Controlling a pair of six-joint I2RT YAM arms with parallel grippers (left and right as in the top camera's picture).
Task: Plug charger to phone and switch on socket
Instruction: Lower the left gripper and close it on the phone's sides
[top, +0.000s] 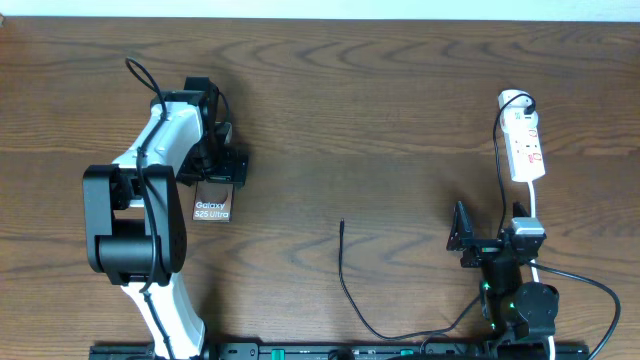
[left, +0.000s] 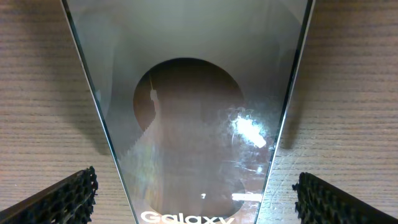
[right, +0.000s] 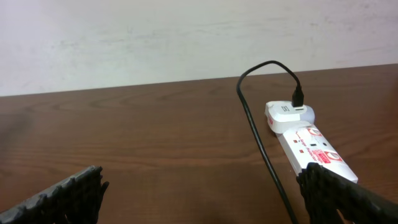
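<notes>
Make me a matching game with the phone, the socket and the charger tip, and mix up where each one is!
Things:
1. phone
2. socket
3. charger tip

Places:
A. far right, white with red marks
B. in the middle, lying loose, plugged into nothing
C. on the left, shiny, with a white label

Pairs: 1-C, 2-A, 3-B

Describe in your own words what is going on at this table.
Two robot arms stand at a wooden table; neither holds anything. The left gripper is open over the phone, a finger on each side. The right gripper, also open, faces the socket. The charger lies loose on the table between them, its tip not yet in the phone.
</notes>
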